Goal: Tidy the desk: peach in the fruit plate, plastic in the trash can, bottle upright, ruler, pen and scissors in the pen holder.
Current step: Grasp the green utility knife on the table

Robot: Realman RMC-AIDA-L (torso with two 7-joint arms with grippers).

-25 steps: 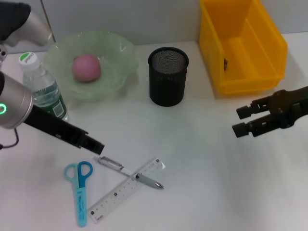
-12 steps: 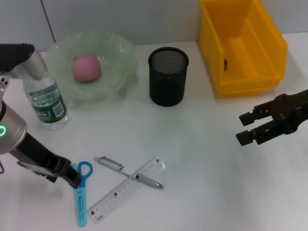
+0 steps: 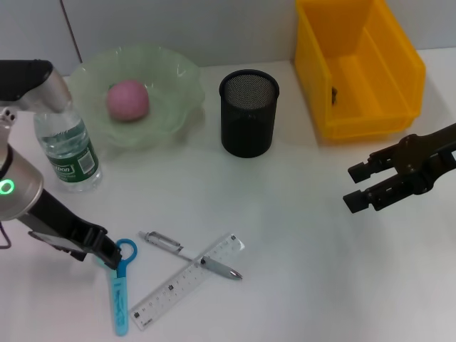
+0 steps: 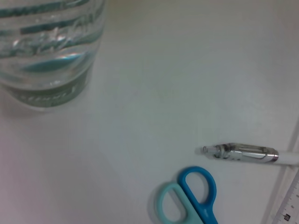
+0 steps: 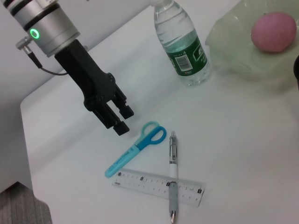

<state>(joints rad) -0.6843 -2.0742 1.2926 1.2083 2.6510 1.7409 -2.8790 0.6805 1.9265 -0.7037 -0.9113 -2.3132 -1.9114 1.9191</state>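
Done, as far as shown: peach [image 3: 128, 100], pink, round and matte, lies in the plate [image 3: 174, 107], a pale green translucent bowl with a wavy rim, near the desk's [image 3: 299, 271] far left corner. Bottle [image 3: 65, 146], clear ribbed plastic with a green label, stands upright just beside the plate, near the left edge. No loose plastic is visible on the desk; something small and dark lies in the bin [image 3: 399, 78], a glossy yellow open-fronted box at the far right corner, but what it is cannot be told.

Left to do: three items lie flat near the front edge, left of centre.
- Scissors [image 3: 120, 285]: blue and teal plastic handles, blades in a teal sheath.
- Pen [image 3: 192, 255]: slim, silver clip, lying across the ruler and touching it.
- Ruler [image 3: 187, 279]: clear flat strip with printed marks.

Holder [image 3: 248, 112]: black wire-mesh cylinder, upright, near the middle of the far edge; nothing shows in it.

Left gripper [image 3: 110, 254]: black fingers slightly parted, holding nothing, poised just beside the scissor loops. Likely next pick: scissors.

Right gripper [image 3: 358, 187]: near the right edge, fingers apart, empty, idle.
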